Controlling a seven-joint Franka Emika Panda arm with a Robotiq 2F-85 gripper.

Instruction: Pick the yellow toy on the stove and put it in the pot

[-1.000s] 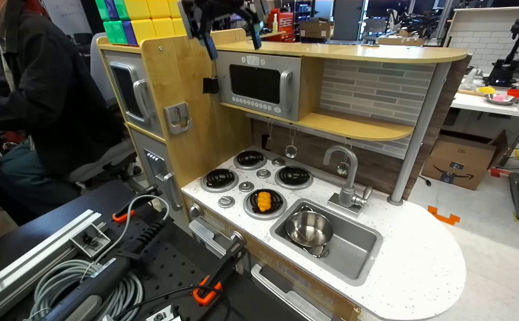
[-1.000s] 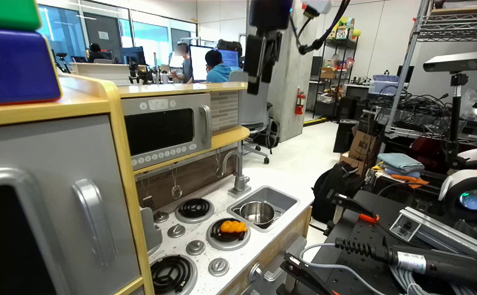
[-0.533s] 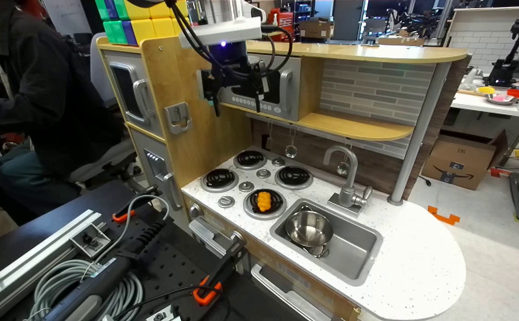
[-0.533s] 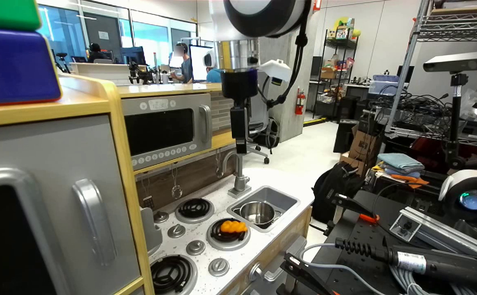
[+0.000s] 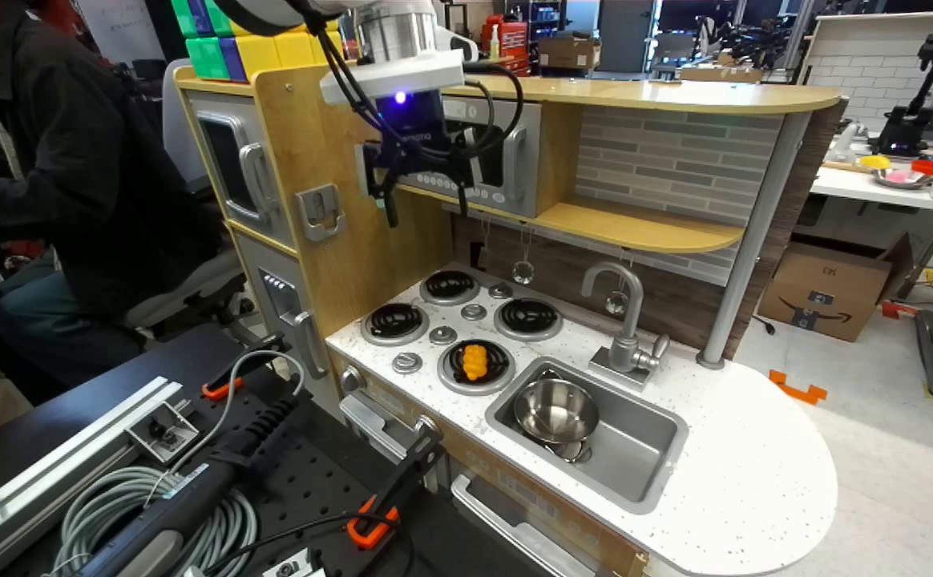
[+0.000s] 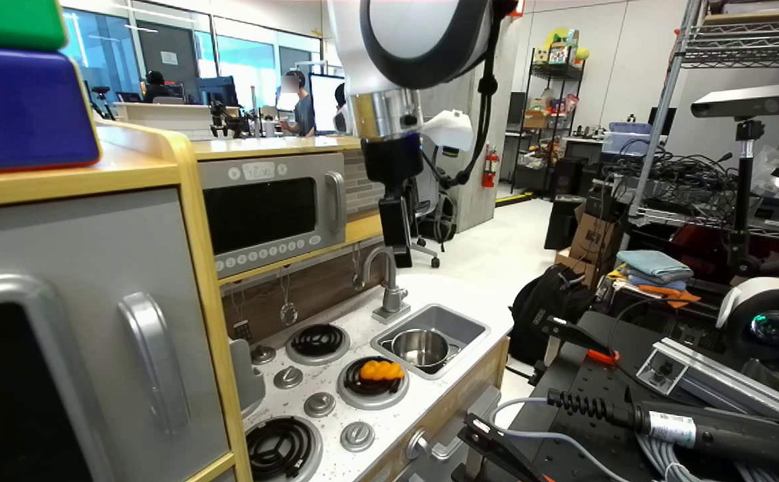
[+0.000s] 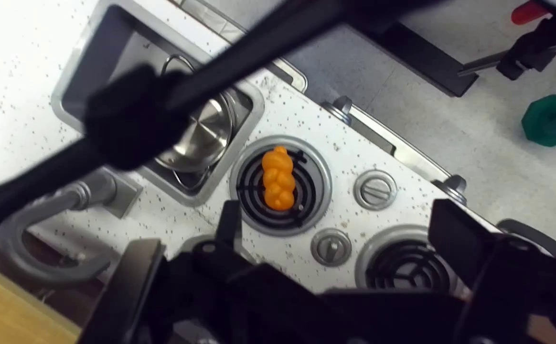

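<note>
The yellow toy is a small lumpy yellow-orange piece. It lies on the stove's burner nearest the sink, also seen in an exterior view and the wrist view. The shiny silver pot stands open side up in the sink; it also shows in an exterior view. In the wrist view a dark cable partly hides the pot. My gripper is open and empty, high above the stove in front of the microwave. In the wrist view its fingers stand wide apart, with the toy nearer the left finger.
The grey faucet rises behind the sink. The microwave and the wooden shelf overhang the back of the counter. A tall wooden cabinet borders the stove. A black table with cables and clamps stands in front.
My gripper has come down from the top of the exterior views to the height of the microwave's lower edge, still open. The toy and the pot have not moved.
</note>
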